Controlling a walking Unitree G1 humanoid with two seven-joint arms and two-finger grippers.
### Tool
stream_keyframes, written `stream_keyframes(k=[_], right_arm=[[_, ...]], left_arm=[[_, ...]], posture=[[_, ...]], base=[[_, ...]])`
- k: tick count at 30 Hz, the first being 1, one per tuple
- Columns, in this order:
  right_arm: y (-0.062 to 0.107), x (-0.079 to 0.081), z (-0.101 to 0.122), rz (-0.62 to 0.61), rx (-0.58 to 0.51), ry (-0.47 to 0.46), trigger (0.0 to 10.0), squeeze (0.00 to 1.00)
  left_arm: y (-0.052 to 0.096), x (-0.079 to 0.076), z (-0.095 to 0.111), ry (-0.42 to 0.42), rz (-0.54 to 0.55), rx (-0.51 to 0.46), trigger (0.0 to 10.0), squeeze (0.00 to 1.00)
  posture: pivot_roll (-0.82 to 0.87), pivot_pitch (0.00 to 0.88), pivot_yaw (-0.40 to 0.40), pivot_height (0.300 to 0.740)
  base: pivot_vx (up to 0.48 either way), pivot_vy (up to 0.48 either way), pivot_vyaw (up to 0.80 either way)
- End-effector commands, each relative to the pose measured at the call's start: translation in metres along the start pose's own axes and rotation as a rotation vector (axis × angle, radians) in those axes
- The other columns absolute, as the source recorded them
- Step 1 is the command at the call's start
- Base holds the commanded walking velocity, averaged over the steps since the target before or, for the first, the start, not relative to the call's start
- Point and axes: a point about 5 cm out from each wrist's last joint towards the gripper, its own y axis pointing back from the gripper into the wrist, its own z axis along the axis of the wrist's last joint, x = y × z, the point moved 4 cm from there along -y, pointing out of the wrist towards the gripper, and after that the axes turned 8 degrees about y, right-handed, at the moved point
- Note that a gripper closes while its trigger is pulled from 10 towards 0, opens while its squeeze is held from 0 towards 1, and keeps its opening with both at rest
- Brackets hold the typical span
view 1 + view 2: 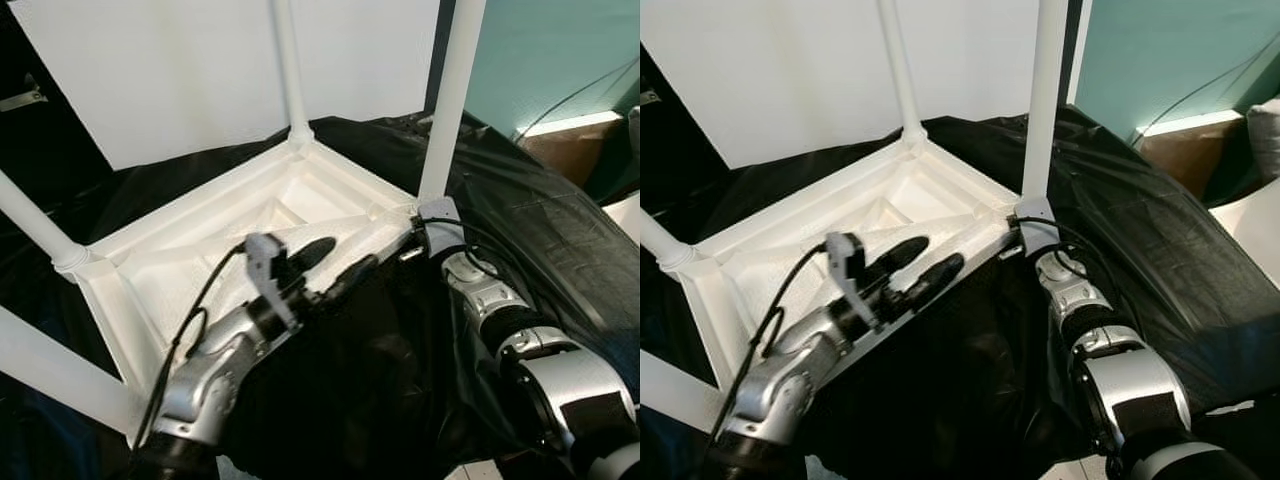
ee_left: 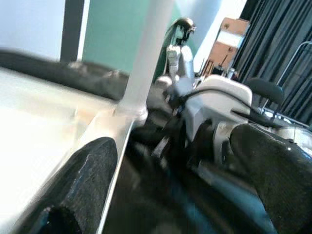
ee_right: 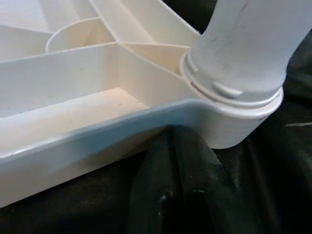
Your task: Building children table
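White kids' table (image 1: pixel 250 225) lies upside down on black sheet (image 1: pixel 540 230), legs up; left end effector (image 1: pixel 330 268) released, straddling near rim, right end effector (image 1: pixel 425 232), grip state unclear, at corner leg (image 1: pixel 452 95)—legs all seated, next likely grips near rim to turn table over.

The left arm (image 1: pixel 215 375) reaches forward and up from the lower left, its silver forearm angled toward the middle, a black cable looping along it, and the left gripper (image 1: pixel 335 268) holds its two long black fingers (image 1: pixel 898 255) spread apart, pointing to the robot's right. The right arm (image 1: pixel 1110 370) stretches straight ahead from the lower right, wrist extended; the right gripper (image 1: pixel 418 240) lies at its far end, its fingers hidden
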Motion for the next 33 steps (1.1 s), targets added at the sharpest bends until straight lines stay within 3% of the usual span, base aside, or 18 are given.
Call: stream_keyframes(k=[1, 4, 10, 14, 15, 17, 20, 21, 25, 33], right_arm=[[0.002, 0.014, -0.003, 0.031, -0.012, -0.016, 10.0, 0.0], [0.004, 0.015, -0.006, 0.034, -0.009, -0.019, 10.0, 0.0], [0.008, 0.014, -0.015, 0.024, -0.001, -0.034, 10.0, 0.0], [0.009, 0.014, -0.016, 0.022, 0.0, -0.037, 10.0, 0.0], [0.009, 0.015, -0.017, 0.022, 0.003, -0.04, 10.0, 0.0], [0.009, 0.015, -0.018, 0.021, 0.005, -0.043, 10.0, 0.0], [0.009, 0.016, -0.018, 0.022, 0.007, -0.047, 10.0, 0.0], [0.009, 0.019, -0.018, 0.026, 0.007, -0.05, 10.0, 0.0], [0.009, 0.021, -0.018, 0.031, 0.008, -0.051, 10.0, 0.0], [0.01, 0.022, -0.019, 0.038, 0.012, -0.054, 10.0, 0.0]], left_arm=[[0.016, -0.016, -0.003, 0.01, -0.202, 0.05, 10.0, 0.0], [0.026, -0.016, -0.006, 0.018, -0.197, 0.07, 10.0, 0.0], [0.066, -0.022, -0.011, 0.074, -0.169, 0.118, 10.0, 0.0], [0.077, -0.026, -0.013, 0.099, -0.166, 0.149, 10.0, 0.0], [0.089, -0.03, -0.015, 0.12, -0.157, 0.169, 10.0, 0.0], [0.094, -0.032, -0.015, 0.129, -0.152, 0.174, 10.0, 0.0], [0.107, -0.033, -0.016, 0.137, -0.132, 0.189, 10.0, 0.0], [0.121, -0.033, -0.02, 0.145, -0.104, 0.223, 10.0, 0.0], [0.133, -0.033, -0.025, 0.16, -0.085, 0.256, 10.0, 0.0], [0.173, -0.039, -0.025, 0.204, -0.001, 0.339, 10.0, 0.0]], posture=[[0.02, 0.006, 0.06, 0.74], [0.02, 0.006, 0.061, 0.74], [0.02, 0.008, 0.065, 0.74], [0.04, 0.01, 0.067, 0.74], [0.04, 0.01, 0.065, 0.74], [0.04, 0.01, 0.065, 0.74], [0.05, 0.009, 0.064, 0.74], [0.07, 0.008, 0.06, 0.74], [0.07, 0.009, 0.058, 0.74], [0.1, 0.018, 0.054, 0.74]], base=[[0.0, 0.0, 0.0], [0.0, 0.0, 0.0], [0.0, 0.0, 0.0], [0.0, 0.0, 0.0], [0.0, 0.0, 0.0], [0.0, 0.0, 0.0], [0.0, 0.0, 0.0], [0.0, 0.0, 0.0], [0.0, 0.0, 0.0], [0.0, 0.0, 0.0]])
